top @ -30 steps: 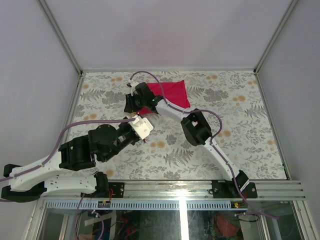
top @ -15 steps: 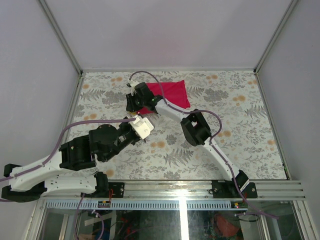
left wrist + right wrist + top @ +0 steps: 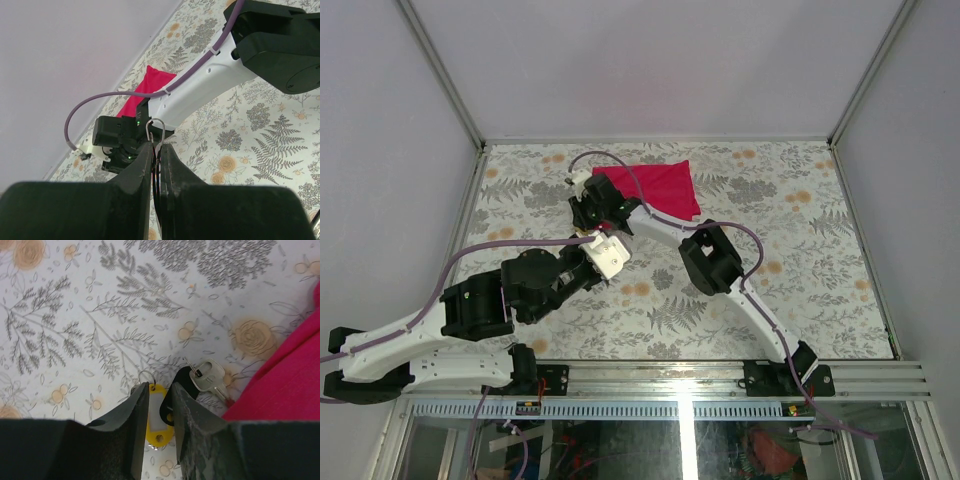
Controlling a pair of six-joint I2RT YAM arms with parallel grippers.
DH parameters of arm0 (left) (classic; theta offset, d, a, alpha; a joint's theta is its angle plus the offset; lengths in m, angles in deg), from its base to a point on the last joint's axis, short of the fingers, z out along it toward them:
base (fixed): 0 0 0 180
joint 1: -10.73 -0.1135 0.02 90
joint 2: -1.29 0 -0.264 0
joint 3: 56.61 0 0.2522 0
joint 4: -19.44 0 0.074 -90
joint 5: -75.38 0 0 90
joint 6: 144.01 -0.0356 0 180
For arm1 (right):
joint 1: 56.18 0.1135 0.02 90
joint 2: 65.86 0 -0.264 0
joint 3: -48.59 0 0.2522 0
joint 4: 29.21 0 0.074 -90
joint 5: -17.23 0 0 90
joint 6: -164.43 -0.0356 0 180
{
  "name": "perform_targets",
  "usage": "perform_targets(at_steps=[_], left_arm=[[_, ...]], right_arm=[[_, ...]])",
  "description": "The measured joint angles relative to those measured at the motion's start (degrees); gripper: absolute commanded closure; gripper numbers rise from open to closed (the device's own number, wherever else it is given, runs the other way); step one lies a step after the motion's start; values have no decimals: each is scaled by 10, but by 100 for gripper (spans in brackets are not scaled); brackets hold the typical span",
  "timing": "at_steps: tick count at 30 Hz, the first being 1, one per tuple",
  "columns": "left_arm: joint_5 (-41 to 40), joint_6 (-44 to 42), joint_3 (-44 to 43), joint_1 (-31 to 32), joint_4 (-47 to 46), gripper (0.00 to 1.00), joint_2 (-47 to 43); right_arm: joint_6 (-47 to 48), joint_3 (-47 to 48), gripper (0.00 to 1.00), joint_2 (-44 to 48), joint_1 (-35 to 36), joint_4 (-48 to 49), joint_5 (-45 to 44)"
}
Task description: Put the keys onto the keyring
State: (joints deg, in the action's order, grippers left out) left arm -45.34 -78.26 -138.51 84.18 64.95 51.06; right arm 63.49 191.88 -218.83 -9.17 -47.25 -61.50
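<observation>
Currently the left hand (image 3: 156, 148) is pinching the keyring (image 3: 155, 120) high above the table, while the right hand (image 3: 160, 390) is straddling a yellow tag (image 3: 160, 423) by a key (image 3: 207, 376) at the cloth's edge, grip unclear, needing a firm pickup next.

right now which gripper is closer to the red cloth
Right. The right gripper is low, just off the red cloth's left edge, straddling a yellow tag. The left gripper is further toward the arm bases, shut on the wire ring.
</observation>
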Motion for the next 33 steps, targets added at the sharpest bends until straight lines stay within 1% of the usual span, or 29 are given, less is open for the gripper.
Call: perform_targets(at_steps=[4, 8, 12, 21, 25, 27, 31, 33], left_arm=[[0, 0, 0, 0, 0, 100, 0], [0, 2, 0, 0, 1, 100, -2], [-1, 3, 0, 0, 2, 100, -9], [-4, 4, 0, 0, 4, 100, -15], [-4, 4, 0, 0, 4, 100, -17], [-4, 5, 0, 0, 4, 100, -18], [-4, 7, 0, 0, 4, 100, -21], [-4, 10, 0, 0, 4, 100, -22]], right_arm=[[30, -49, 76, 28, 13, 14, -13], [51, -108, 76, 63, 24, 24, -17], [66, -206, 77, 122, 29, 40, -17], [54, -485, 78, 298, 31, 90, -11], [43, -571, 78, 363, 31, 86, -12], [38, -609, 76, 394, 31, 78, -14], [31, -684, 64, 466, 32, 49, -29], [27, -712, 60, 502, 32, 28, -37]])
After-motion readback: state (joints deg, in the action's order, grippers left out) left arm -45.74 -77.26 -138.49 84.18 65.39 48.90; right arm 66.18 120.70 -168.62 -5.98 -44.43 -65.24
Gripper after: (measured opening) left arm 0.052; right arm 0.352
